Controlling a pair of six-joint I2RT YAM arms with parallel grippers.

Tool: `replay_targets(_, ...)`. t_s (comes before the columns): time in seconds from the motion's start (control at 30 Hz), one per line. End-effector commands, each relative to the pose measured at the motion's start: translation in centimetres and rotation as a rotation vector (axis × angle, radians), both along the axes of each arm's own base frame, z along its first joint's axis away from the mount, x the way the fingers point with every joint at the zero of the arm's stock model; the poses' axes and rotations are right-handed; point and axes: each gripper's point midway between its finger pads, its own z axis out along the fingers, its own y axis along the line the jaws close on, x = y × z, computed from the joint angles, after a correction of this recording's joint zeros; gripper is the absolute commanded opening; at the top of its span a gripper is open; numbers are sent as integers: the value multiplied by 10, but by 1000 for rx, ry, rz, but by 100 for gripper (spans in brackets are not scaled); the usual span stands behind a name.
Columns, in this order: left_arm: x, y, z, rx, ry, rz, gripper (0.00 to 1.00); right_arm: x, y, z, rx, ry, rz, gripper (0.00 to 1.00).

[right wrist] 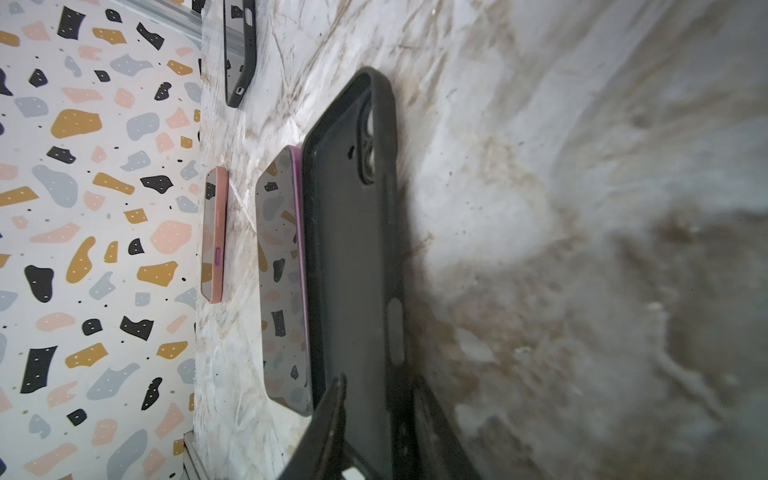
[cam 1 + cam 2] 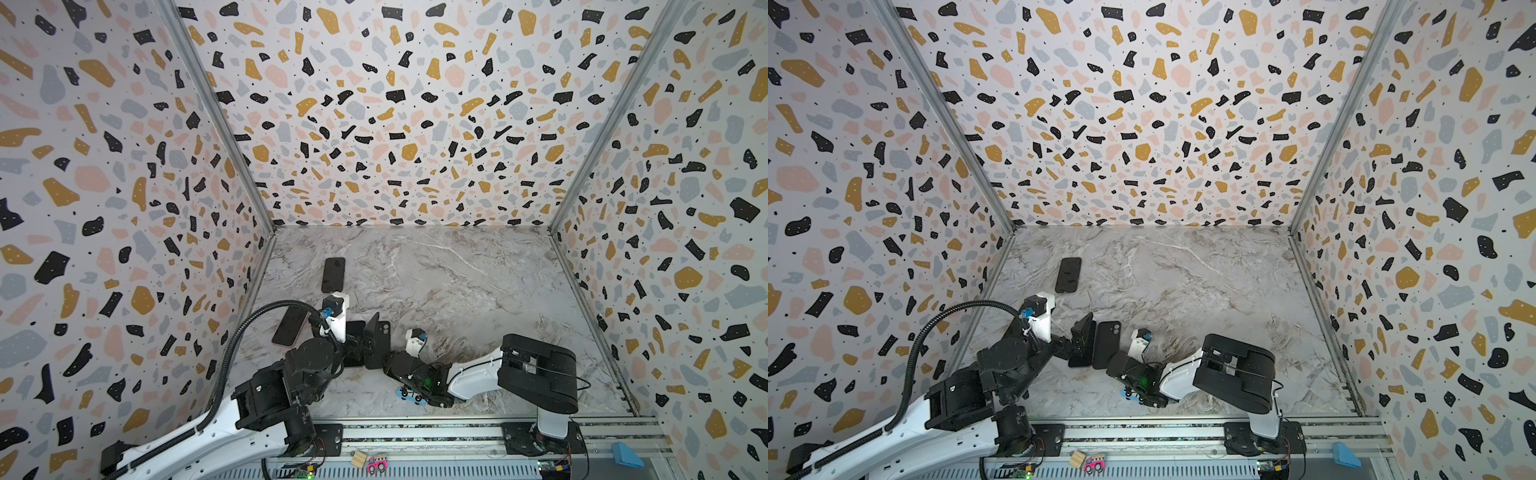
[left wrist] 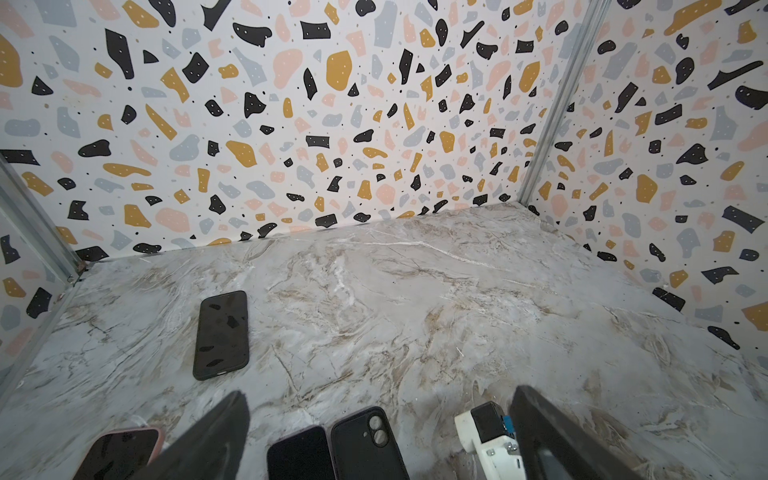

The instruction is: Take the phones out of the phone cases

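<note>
Phone (image 3: 301, 453) lies bare at lower centre of your left wrist view; only the right wrist view shows its purple edge and glossy glass beside the matte black phone case (image 1: 353, 270). Left gripper (image 3: 380, 395) gapes empty; right gripper (image 1: 379, 382) straddles the case end, grip indeterminate.

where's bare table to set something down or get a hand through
Free: right half of the table, between the right arm and right wall, and the far middle up to the back wall. Crowded: near left, where pink-cased phone, bare phone and black case bunch; a black-cased phone lies beyond.
</note>
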Motion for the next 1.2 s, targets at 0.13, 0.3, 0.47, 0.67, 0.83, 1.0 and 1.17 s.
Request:
replay_targets(0.13,1,3,4,-32,-8,19,100,4,-8,12,-50,-53,16,58)
replay_targets(0.3,3,3,4,-36,-1,28,100,8,-15,25,-73,-92,29,87)
replay_targets(0.47,6,0,7,-67,55,56,100,10,-23,30,-87,-102,81,89)
replay_targets(0.67,17,17,9,-36,89,219,100,9,-36,52,-100,-165,117,89)
replay_targets(0.83,35,22,2,57,140,286,100,9,-56,81,-148,-256,115,92)
replay_targets(1.0,66,33,-21,164,242,319,100,7,-83,109,-171,-375,117,96)
replay_targets(1.17,92,41,-35,228,289,298,100,-10,-94,154,-198,-618,244,99)
